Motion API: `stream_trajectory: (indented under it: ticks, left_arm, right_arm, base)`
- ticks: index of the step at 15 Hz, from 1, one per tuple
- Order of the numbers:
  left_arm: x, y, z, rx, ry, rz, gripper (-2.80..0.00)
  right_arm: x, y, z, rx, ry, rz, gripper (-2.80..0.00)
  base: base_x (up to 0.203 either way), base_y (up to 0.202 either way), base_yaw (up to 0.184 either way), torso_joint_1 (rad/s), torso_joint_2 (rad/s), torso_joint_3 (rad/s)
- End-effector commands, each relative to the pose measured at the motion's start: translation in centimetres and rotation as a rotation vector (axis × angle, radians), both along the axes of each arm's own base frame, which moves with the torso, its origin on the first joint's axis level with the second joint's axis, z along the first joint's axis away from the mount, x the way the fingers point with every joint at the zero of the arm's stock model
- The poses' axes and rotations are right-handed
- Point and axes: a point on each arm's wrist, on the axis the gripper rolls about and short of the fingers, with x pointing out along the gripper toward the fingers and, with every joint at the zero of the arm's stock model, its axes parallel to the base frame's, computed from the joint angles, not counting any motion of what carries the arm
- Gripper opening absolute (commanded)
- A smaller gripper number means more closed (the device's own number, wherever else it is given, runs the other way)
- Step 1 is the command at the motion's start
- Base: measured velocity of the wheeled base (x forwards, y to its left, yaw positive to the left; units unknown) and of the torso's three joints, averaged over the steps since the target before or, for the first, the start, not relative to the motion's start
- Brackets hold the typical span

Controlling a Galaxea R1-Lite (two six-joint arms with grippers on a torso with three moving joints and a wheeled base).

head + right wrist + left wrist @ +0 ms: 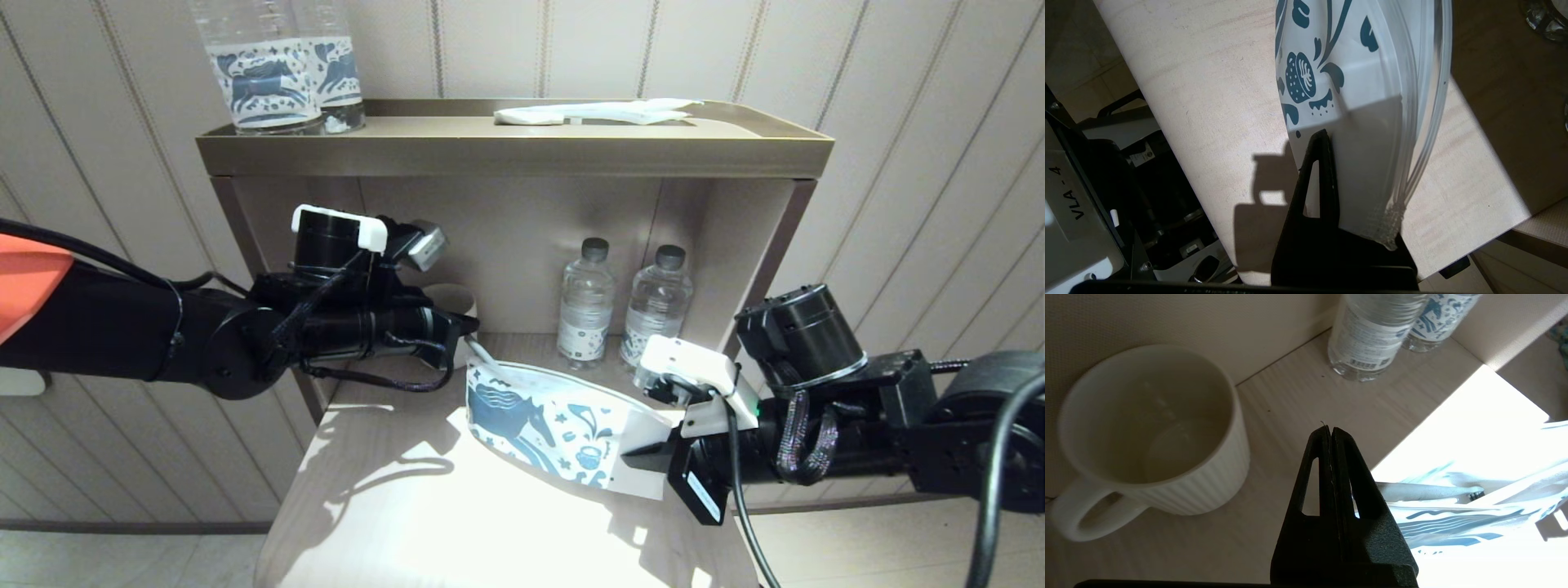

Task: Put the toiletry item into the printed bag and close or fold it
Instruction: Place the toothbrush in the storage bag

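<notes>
Black fingers of the right gripper (645, 454) pinch the printed bag's (543, 429) end above the table (457, 531), the left gripper (465, 327) clenched empty beside its mouth, where the toothbrush (1425, 492) lies partly inside; closing remains, and "VLA - 4" is legible on the robot.

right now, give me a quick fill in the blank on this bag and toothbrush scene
1. The right tool is shut on the end of the ____.
2. Behind the printed bag, two ____ stand in the open shelf.
3. Beside the shut left tool stands an empty ribbed ____.
4. The toothbrush lies at the bag's ____.

Missing words: printed bag; water bottles; mug; mouth
</notes>
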Motion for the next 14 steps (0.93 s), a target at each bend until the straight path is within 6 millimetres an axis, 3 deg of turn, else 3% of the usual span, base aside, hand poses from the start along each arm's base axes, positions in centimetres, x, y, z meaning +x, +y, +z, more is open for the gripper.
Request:
stream_trajectory:
  ticks: [1, 14]
  left_arm:
    - [-0.3, -0.5, -0.2, 0.004, 0.006, -0.016, -2.8]
    - [-2.4, -3.4, -0.7, 0.008, 0.021, -0.094, -2.8]
  right_arm:
    - [0.0, 0.0, -0.1, -0.001, 0.001, 0.003, -2.8]
    - [0.0, 0.0, 0.0, 0.0, -0.002, 0.004, -2.8]
  base:
    - [0.0, 0.0, 0.0, 0.0, 0.0, 0.0]
    - [0.0, 0.0, 0.0, 0.0, 0.0, 0.0]
